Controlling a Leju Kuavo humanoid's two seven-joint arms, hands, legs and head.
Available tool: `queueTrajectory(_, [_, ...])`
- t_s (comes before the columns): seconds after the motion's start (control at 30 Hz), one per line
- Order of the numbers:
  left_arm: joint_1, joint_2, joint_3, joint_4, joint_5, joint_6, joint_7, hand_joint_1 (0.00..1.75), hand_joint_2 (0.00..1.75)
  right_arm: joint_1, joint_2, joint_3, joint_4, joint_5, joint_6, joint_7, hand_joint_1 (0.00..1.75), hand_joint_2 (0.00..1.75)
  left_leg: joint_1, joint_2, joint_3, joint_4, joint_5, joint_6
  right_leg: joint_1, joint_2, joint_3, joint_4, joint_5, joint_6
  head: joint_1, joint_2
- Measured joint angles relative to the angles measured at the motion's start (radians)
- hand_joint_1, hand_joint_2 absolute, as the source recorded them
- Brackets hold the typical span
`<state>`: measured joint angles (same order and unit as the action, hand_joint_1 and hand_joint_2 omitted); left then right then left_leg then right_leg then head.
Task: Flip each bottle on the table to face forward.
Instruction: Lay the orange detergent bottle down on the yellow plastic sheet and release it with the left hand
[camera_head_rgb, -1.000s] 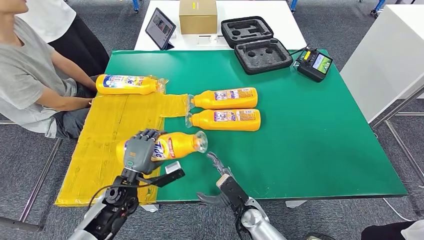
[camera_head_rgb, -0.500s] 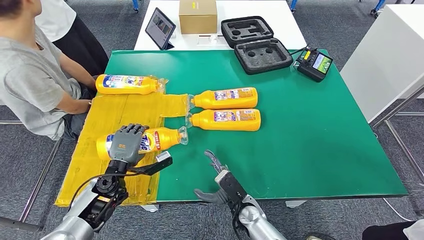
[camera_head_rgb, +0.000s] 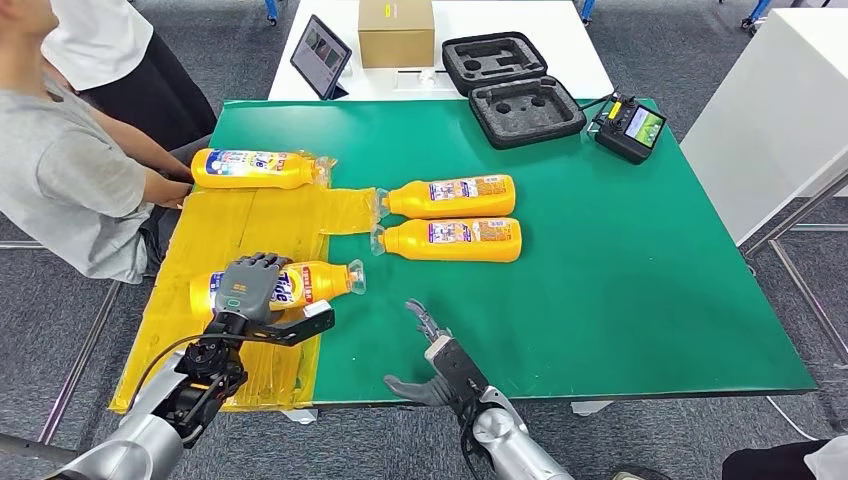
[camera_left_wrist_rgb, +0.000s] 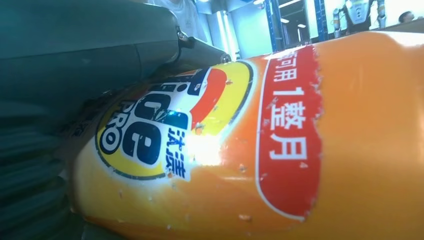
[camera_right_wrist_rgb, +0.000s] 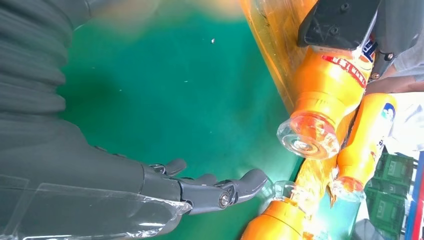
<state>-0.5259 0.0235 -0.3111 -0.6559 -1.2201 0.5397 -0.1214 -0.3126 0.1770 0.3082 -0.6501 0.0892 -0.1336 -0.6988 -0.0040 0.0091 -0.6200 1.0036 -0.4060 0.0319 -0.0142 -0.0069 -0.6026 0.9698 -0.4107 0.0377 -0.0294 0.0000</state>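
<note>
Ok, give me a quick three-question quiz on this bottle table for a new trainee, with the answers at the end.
1. True or false: the left hand grips a bottle lying on the yellow sheet.
2. How many orange bottles are on the table?
3. The right hand is: A) holding a bottle, B) open with nothing in it, C) resting on the black foam case.

Key: 1 true. 2 four. 3 B.
</note>
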Motion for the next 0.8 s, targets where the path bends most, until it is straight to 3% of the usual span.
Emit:
queueTrajectory(0.17, [-0.019, 0.002, 0.008, 0.037, 0.003, -0.001, -0.002, 1.68, 1.75, -0.010, 0.005, 0.000, 0.014, 0.002, 0.000, 0.000, 0.00, 1.75, 0.000, 0.000, 0.000, 0.000, 0.000, 0.000, 0.000, 0.000, 0.000, 0.000, 0.000, 0.000, 0.000, 0.000])
queueTrajectory(0.27, [-0.030, 0.002, 0.013, 0.058, 0.003, -0.001, -0.004, 1.45, 1.75, -0.014, 0.006, 0.000, 0.022, 0.002, -0.002, 0.000, 0.00, 1.75, 0.000, 0.000, 0.000, 0.000, 0.000, 0.000, 0.000, 0.000, 0.000, 0.000, 0.000, 0.000, 0.000, 0.000])
queueTrajectory(0.3, [-0.033, 0.002, 0.014, 0.064, 0.004, 0.000, -0.004, 1.25, 1.75, -0.014, 0.006, 0.000, 0.025, 0.002, -0.002, 0.000, 0.00, 1.75, 0.000, 0.000, 0.000, 0.000, 0.000, 0.000, 0.000, 0.000, 0.000, 0.000, 0.000, 0.000, 0.000, 0.000])
queueTrajectory(0.4, [-0.042, 0.002, 0.016, 0.080, 0.004, 0.000, -0.006, 0.41, 1.75, -0.015, 0.006, 0.000, 0.031, 0.002, -0.004, 0.000, 0.00, 1.75, 0.000, 0.000, 0.000, 0.000, 0.000, 0.000, 0.000, 0.000, 0.000, 0.000, 0.000, 0.000, 0.000, 0.000])
queueTrajectory(0.47, [-0.047, 0.002, 0.016, 0.089, 0.006, -0.002, -0.009, 0.17, 1.75, -0.015, 0.006, -0.001, 0.035, 0.002, -0.006, 0.000, 0.00, 1.75, 0.000, 0.000, 0.000, 0.000, 0.000, 0.000, 0.000, 0.000, 0.000, 0.000, 0.000, 0.000, 0.000, 0.000])
queueTrajectory(0.7, [-0.063, 0.000, 0.016, 0.118, 0.011, -0.019, -0.020, 0.29, 1.75, -0.016, 0.006, -0.008, 0.045, 0.002, -0.011, 0.000, 0.00, 1.75, 0.000, 0.000, 0.000, 0.000, 0.001, 0.000, 0.000, 0.000, 0.000, 0.000, 0.000, 0.000, 0.000, 0.000])
queueTrajectory(0.8, [-0.071, -0.002, 0.016, 0.129, 0.016, -0.026, -0.026, 0.22, 1.75, -0.016, 0.005, -0.012, 0.047, 0.002, -0.012, 0.000, 0.00, 1.75, 0.000, 0.000, 0.000, 0.000, 0.001, 0.000, 0.000, 0.000, 0.000, 0.000, 0.000, 0.000, 0.000, 0.000])
